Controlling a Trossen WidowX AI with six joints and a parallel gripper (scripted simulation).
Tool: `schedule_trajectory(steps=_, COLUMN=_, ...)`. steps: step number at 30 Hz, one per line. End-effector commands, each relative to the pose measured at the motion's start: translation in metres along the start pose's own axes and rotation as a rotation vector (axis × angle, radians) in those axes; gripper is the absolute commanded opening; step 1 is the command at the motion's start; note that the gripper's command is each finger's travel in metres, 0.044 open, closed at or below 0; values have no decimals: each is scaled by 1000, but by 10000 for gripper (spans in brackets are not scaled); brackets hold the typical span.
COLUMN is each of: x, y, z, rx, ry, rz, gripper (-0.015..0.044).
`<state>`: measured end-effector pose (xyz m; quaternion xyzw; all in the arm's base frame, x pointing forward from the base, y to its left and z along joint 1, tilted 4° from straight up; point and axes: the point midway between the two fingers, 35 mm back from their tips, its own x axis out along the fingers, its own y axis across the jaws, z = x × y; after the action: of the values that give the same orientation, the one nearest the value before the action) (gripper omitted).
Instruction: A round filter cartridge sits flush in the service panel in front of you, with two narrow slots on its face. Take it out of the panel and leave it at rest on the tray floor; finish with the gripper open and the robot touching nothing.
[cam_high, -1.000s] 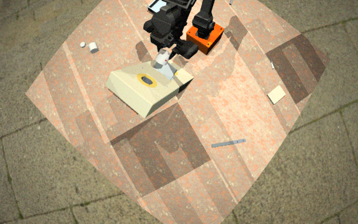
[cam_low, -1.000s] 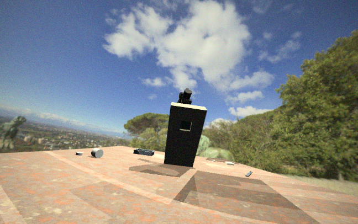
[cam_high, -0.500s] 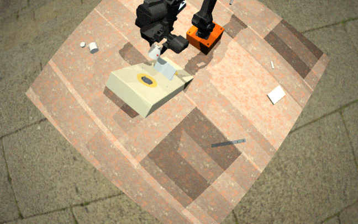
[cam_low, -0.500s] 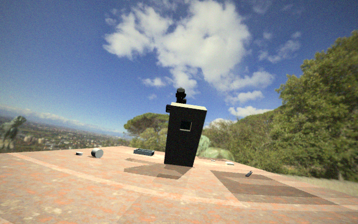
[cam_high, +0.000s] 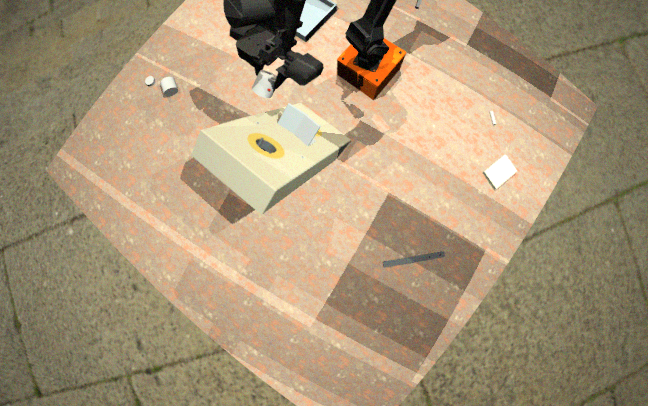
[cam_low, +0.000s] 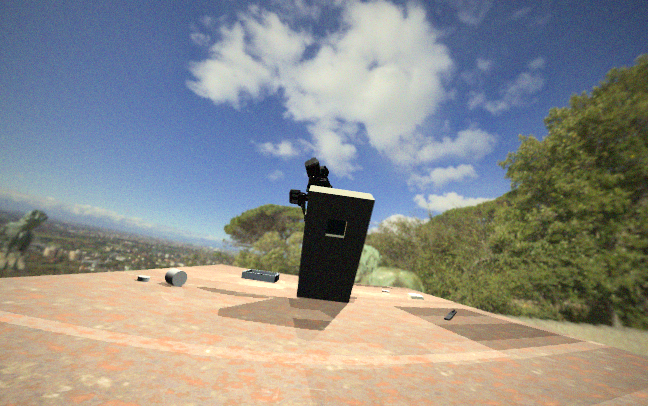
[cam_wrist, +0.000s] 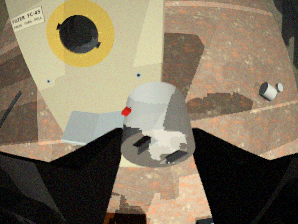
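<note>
- Wrist view, and you've got it: the fingers (cam_high: 304, 68) are pinching the round filter cartridge (cam_wrist: 157, 125) (cam_high: 264, 84), one on each side.
- Its two narrow slots face your wrist camera, and a red mark shows on its side.
- Look past it: the service panel (cam_wrist: 100, 95) (cam_high: 232, 162) (cam_low: 330, 260) shows a dark, open hole inside a yellow ring (cam_wrist: 105, 35) (cam_high: 253, 138). Your cartridge is out!
- Top view now, and you have it up by the panel's edge, near the pale slanted plate (cam_high: 299, 124) (cam_wrist: 80, 127).
- Your tray (cam_high: 315, 17) (cam_low: 260, 275) sits on the counter (cam_high: 280, 260) (cam_low: 200, 370), partly cut off by the top frame edge; the cartridge isn't in it.
- Off to the side, you have a grey-white cylinder (cam_high: 169, 86) (cam_low: 176, 277) (cam_wrist: 268, 91) on its side, with a small white disc (cam_high: 149, 80) (cam_low: 143, 278) (cam_wrist: 279, 87) just beside it.
- Across the counter from those, you can spot a dark flat bar (cam_high: 413, 259) (cam_low: 450, 315) and a pale square block (cam_high: 500, 172) (cam_low: 415, 296), well apart.
- Exterior view: the panel's dark back hides the cartridge from you.
</note>
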<state>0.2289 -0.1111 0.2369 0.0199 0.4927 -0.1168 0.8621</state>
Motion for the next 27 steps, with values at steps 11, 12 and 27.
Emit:
schedule_trajectory(steps=11, x=-4, y=-49, z=-19, rx=239, ry=3, rz=-132, gripper=0)
schedule_trajectory(steps=12, x=-5, y=-53, z=-22, rx=259, ry=3, rz=-144, gripper=0)
schedule_trajectory(steps=27, x=-19, y=-110, z=-61, rx=570, ry=1, rz=-325, gripper=0)
